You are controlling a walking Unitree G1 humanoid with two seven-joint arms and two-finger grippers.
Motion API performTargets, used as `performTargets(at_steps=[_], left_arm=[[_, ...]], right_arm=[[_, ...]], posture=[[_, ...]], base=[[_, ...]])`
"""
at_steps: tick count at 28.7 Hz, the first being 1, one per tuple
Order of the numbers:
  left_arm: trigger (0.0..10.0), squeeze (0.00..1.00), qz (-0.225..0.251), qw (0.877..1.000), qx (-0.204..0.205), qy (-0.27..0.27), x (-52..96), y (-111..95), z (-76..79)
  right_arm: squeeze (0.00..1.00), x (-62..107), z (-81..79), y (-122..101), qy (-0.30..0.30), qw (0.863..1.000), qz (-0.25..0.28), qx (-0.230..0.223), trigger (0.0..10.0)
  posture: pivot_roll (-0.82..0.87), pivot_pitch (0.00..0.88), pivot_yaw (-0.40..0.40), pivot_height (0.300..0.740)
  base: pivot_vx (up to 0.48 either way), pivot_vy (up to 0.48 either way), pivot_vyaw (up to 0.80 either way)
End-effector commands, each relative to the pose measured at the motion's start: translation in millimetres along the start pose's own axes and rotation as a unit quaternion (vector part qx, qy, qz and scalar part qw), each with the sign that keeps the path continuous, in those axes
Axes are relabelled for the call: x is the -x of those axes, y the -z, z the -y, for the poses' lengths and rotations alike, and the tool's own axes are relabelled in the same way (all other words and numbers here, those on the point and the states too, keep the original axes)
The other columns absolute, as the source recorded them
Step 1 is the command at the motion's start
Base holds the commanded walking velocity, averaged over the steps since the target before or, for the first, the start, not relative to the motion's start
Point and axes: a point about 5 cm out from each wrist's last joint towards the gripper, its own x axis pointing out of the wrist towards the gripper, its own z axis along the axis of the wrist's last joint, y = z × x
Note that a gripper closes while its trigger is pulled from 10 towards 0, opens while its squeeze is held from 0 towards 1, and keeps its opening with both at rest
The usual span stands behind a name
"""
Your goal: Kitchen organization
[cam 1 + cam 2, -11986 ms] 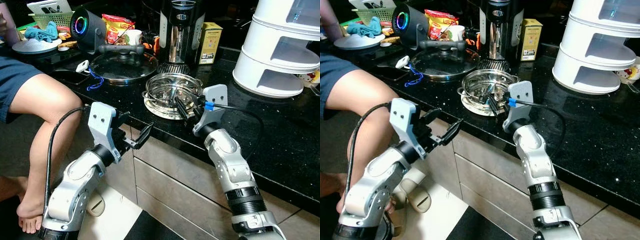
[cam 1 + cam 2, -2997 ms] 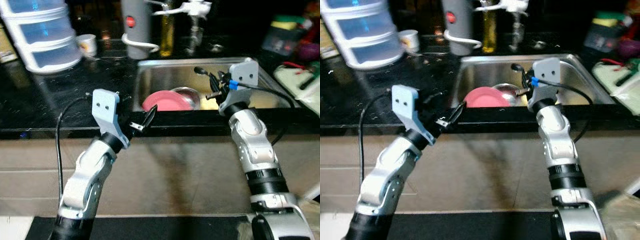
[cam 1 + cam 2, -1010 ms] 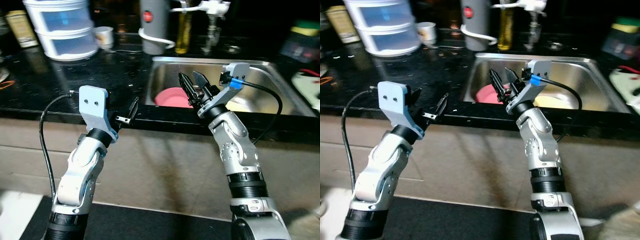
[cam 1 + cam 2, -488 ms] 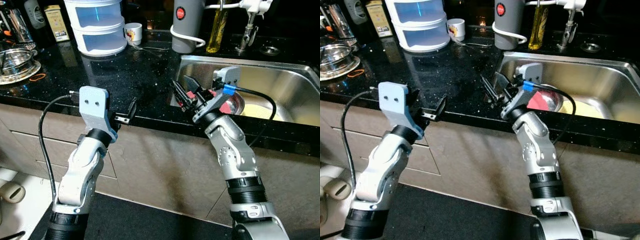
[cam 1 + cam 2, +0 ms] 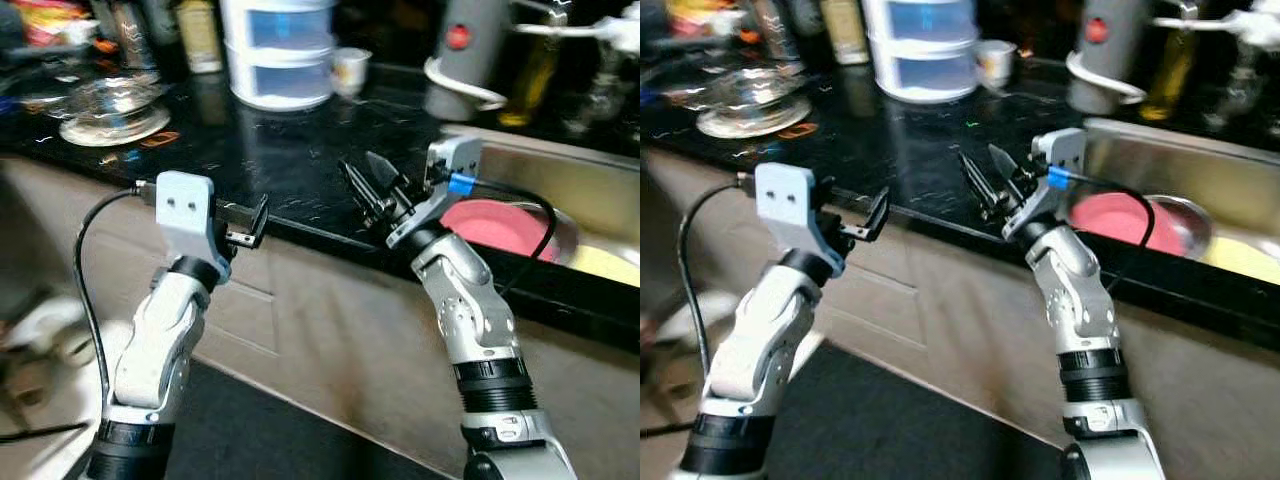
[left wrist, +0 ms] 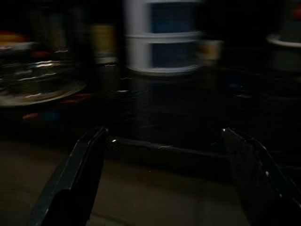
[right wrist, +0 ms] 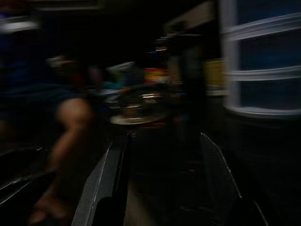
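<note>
The task items sit on a black countertop (image 5: 290,170). A stack of metal bowls on a metal plate (image 5: 112,108) stands at the far left of the counter, well apart from both grippers and ahead-left of the left fingers. A white three-tier drawer unit with blue fronts (image 5: 277,50) stands at the back of the counter, beyond the gap between the two grippers. A small white cup (image 5: 351,68) is just beside the drawer unit. A grey kettle-like appliance with a red button (image 5: 460,55) stands further along, beyond the right fingers. A yellow box (image 5: 200,35) stands near the drawer unit on its other side.

The right gripper (image 5: 372,188) is raised over the front edge of the counter; its two black fingers are spread apart and hold nothing. Behind it, a steel sink (image 5: 1200,170) contains a pink plate (image 5: 497,225) resting against a metal bowl.

The left gripper (image 5: 250,222) is held in front of the counter edge, above the countertop level; its fingers are spread wide and hold nothing. In the left wrist view the two fingers (image 6: 70,188) frame the counter edge, with the drawer unit straight ahead between them.

In the right wrist view, a blurred bare leg of a person (image 7: 70,136) appears beyond the fingers.
</note>
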Motion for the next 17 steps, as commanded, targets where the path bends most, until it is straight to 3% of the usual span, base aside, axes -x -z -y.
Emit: performTargets(at_steps=[1, 17], left_arm=[[10.0, 0.00, -0.004, 1.000, -0.005, -0.001, 0.3, 2.0, -0.9], [10.0, 0.00, -0.005, 1.000, -0.004, -0.002, -0.1, 2.3, -1.4]], right_arm=[[0.00, -1.2, -3.3, -2.3, -0.009, 1.000, 0.005, 0.001, 10.0], [0.00, -0.7, -4.3, 0.5, -0.007, 1.000, -0.004, 0.006, 10.0]], posture=[[0.04, 0.012, -0.030, 0.740], [0.04, 0.023, -0.026, 0.740]], base=[[0.000, 0.000, 0.80], [0.000, 0.000, 0.75]])
